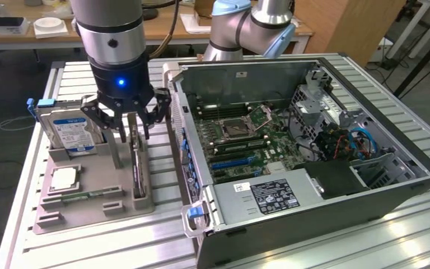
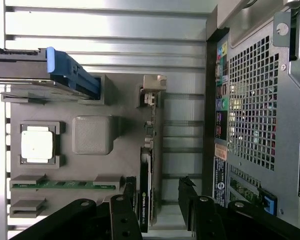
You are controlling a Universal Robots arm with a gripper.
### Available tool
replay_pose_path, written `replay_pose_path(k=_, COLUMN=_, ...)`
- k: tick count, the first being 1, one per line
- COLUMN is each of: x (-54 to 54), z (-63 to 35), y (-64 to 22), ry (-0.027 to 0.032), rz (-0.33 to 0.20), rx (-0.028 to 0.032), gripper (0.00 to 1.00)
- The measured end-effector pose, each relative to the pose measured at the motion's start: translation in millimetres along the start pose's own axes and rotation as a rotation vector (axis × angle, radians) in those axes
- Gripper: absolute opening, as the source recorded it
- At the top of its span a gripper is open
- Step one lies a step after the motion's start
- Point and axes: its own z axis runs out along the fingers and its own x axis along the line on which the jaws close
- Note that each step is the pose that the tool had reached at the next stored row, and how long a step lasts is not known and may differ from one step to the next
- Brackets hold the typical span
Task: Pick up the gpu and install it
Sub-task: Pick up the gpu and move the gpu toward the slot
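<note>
Wide-spread gripper (image 1: 130, 132) hangs over the upright gpu (image 1: 137, 168).

gpu (image 1: 137, 171) far end partly behind claw (image 1: 129, 128), hard drive (image 2: 20, 67) cut off

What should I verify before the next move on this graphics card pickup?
1. End effector open: ok.
2. Graphics card between the fingers: ok, though it sits nearer one finger than the other.
3. Card gripped: not ok, the fingers are not closed on it.
4. Card standing on edge in the grey tray: ok.
5. Hard drive apart from the fingers: ok in the wrist view.
6. Computer case open on top: ok. Whether one of its slots is free for the card: cannot tell.
</note>
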Motion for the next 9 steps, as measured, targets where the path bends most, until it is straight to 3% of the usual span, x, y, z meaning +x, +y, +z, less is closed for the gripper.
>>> replay_pose_path(k=9, x=1.2, z=5.8, y=-2.5, ry=-0.0001, rz=0.000, rx=-0.0001, gripper=0.47)
